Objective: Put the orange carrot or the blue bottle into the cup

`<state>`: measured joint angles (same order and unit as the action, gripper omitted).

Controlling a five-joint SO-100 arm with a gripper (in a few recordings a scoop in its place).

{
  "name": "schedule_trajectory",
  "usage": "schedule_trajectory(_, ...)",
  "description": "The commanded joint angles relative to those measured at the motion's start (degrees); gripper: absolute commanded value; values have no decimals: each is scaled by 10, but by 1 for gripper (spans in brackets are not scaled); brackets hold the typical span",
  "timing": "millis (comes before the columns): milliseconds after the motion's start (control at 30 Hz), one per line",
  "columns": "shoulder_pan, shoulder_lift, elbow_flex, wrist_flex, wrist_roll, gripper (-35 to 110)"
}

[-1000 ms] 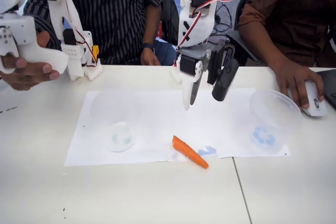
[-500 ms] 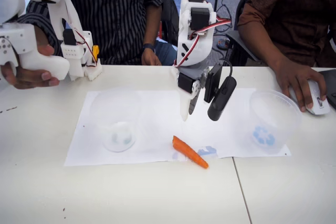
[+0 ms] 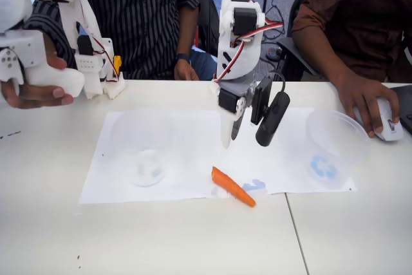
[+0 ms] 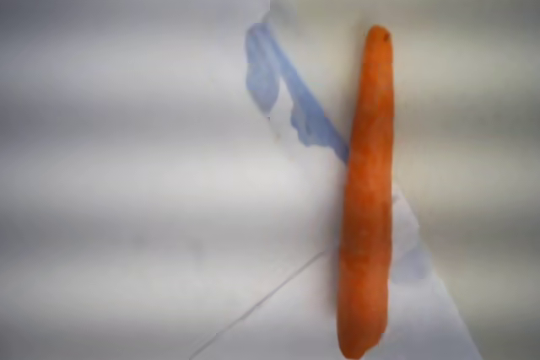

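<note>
A: On the left sheet of paper (image 3: 187, 152) in the fixed view stands the cup (image 3: 143, 149), upright, empty, well apart from the rest.

B: And the orange carrot (image 3: 233, 186)?

A: It lies at the paper's front edge, long axis diagonal, tip pointing front-right. In the wrist view the orange carrot (image 4: 366, 191) runs top to bottom, right of centre.

B: Gripper?

A: The gripper (image 3: 230, 134) hangs above and just behind the carrot, empty; finger spread cannot be told.
</note>
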<state>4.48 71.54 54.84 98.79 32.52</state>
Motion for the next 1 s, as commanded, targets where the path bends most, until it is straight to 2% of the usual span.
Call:
schedule_trajectory(0, 19, 37, -12, 8, -9, 26)
schedule_trajectory(200, 42, 31, -11, 8, -21, 36)
schedule_trajectory(467, 23, 38, 62, 3, -52, 36)
schedule_trajectory(633, 26, 40, 92, -55, -58, 36)
schedule_trajectory(967, 19, 36, 146, -95, -61, 36)
